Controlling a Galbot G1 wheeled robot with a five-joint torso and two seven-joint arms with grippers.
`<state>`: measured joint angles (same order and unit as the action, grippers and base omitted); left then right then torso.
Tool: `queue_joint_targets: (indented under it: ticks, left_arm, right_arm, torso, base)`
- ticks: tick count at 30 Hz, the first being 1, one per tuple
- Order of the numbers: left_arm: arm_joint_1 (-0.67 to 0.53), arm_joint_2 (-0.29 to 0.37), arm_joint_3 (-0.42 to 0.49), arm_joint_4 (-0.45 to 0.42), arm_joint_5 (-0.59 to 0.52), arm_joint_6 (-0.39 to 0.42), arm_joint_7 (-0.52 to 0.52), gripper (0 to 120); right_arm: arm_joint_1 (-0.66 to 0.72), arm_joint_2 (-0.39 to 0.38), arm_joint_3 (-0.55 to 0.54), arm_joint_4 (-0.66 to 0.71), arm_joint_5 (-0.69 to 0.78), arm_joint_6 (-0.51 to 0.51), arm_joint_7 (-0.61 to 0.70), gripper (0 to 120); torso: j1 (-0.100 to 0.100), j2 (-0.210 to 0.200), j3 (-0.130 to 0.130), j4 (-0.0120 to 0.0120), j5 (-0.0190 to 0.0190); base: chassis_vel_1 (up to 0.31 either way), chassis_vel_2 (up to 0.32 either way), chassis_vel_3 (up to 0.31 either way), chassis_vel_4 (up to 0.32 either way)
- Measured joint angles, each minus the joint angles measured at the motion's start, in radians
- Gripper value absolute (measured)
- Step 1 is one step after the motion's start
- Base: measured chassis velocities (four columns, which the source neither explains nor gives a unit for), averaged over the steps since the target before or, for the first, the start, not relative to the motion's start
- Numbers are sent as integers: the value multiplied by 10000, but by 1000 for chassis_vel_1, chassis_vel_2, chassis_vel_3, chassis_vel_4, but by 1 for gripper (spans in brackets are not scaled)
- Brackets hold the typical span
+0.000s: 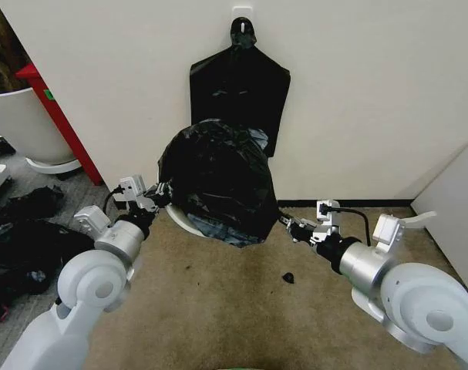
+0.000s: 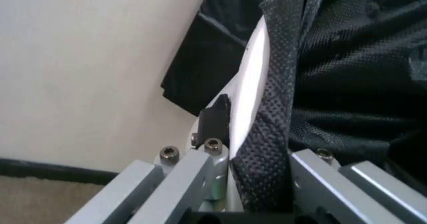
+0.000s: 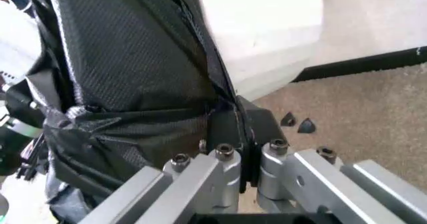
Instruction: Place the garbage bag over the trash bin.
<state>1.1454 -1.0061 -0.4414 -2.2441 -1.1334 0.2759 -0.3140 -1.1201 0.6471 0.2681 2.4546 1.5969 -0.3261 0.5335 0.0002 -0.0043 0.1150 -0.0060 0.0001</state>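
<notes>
The garbage bag [image 1: 218, 181] drapes the tilted trash bin [image 1: 189, 223] on the floor. We see the left gripper [image 1: 158, 197] and right gripper [image 1: 289, 225], fingers clamped on film; thin plastic may tear or slip off the rim.

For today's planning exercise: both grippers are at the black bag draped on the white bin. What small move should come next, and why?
Probably both grippers should draw the hem further down. The left gripper and right gripper each pinch the garbage bag at opposite sides, yet the trash bin is bare white at its lower left, so the bag looks only partly seated.
</notes>
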Motion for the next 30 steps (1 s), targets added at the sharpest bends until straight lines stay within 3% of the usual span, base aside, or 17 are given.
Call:
queue_joint_targets:
  ticks: [14,26,30]
  left_arm:
    - [-386,-127,56,-67,-1964,275,-774,1]
    - [-609,-165,187,62,-2212,467,-1304,1]
    - [-700,-127,270,448,-1902,511,-1433,1]
  right_arm:
    - [-450,164,-302,-64,-1240,0,-616,0]
    - [-848,266,-373,92,-1960,-148,-327,0]
    - [-927,271,-309,331,-2041,-277,-57,18]
  torso:
    - [0,0,0,0,0]
    - [0,0,0,-1,0]
    - [0,0,1,1,-1]
  base:
    - [0,0,0,0]
    - [0,0,0,0]
    - [0,0,0,0]
